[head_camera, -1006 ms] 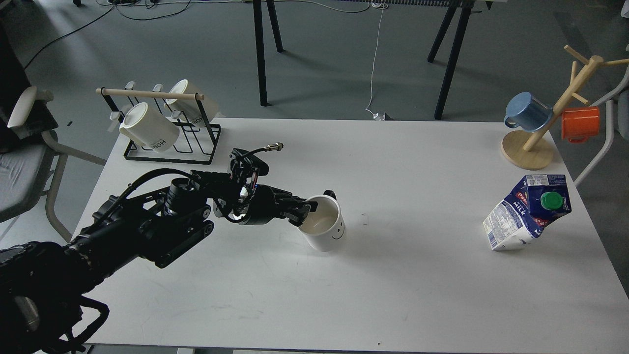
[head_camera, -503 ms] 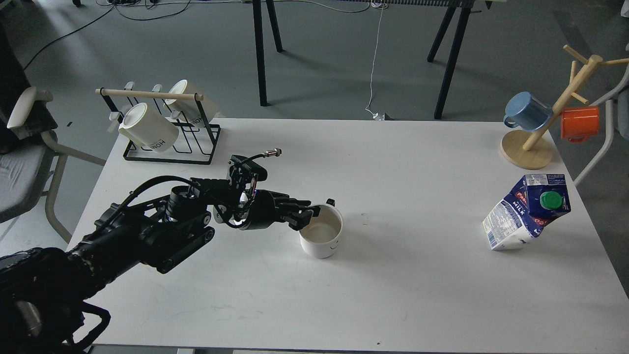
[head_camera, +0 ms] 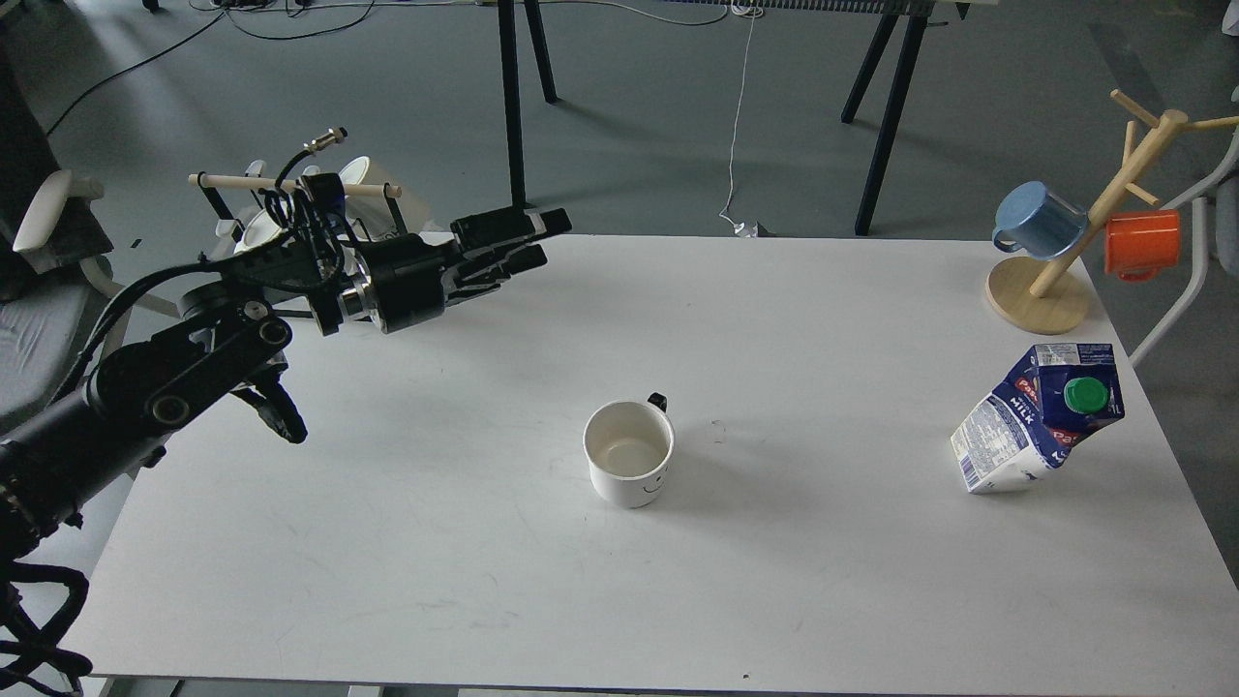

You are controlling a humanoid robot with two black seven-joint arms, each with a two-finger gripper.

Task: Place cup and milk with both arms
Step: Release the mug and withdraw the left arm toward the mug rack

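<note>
The cup (head_camera: 629, 467), a white mug with a small smiley face and a black handle at its far side, stands upright near the middle of the white table (head_camera: 823, 600). The milk (head_camera: 1041, 418), a blue-and-white carton with a green cap, stands at the right side of the table. My left gripper (head_camera: 532, 239) is open and empty, raised above the table's back left area, well up and left of the cup. My right arm is out of view.
A black wire rack (head_camera: 334, 290) with cream mugs stands at the back left, partly behind my left arm. A wooden mug tree (head_camera: 1041, 295) with a blue mug (head_camera: 1038, 221) and an orange mug (head_camera: 1144, 242) stands at the back right. A chair stands left of the table.
My left gripper let go of the cup, which now stands upright on the table, and the arm lifted and drew back to the upper left. The milk has not moved.
</note>
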